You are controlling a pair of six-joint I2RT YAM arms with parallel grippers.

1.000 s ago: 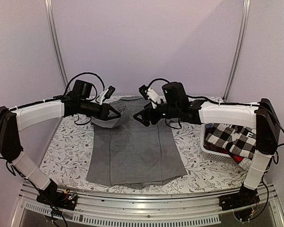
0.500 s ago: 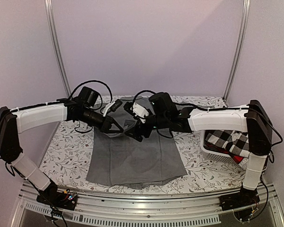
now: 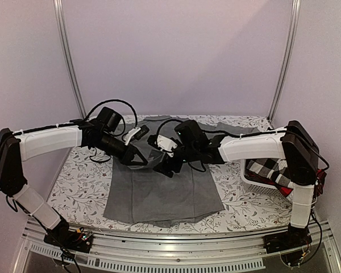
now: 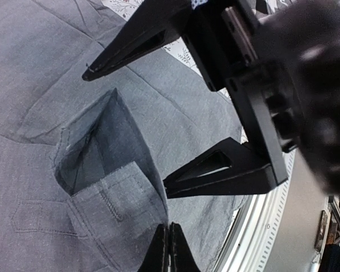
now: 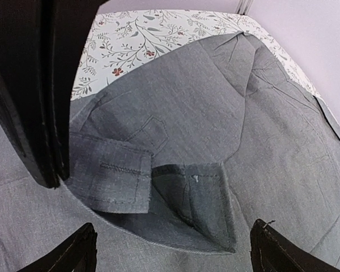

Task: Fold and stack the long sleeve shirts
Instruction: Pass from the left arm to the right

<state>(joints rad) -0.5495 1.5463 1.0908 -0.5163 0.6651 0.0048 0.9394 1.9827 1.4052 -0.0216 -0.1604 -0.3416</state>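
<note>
Plain grey shirt (image 3: 159, 190); black-and-white checked shirt (image 3: 270, 166); white tablecloth (image 3: 82, 182) with grey floral print.

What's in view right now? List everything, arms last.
grey shirt: one, mid-grey, spread at the table centre, one cuff lifted
black-and-white checked shirt: one, in the basket
red garment: one, red, mostly hidden under the checked shirt
basket: one, white, right side of the table
tablecloth: one, white floral, under everything
left hand: one, black, shut on the grey shirt's cuff
right hand: one, black, open beside that cuff
</note>
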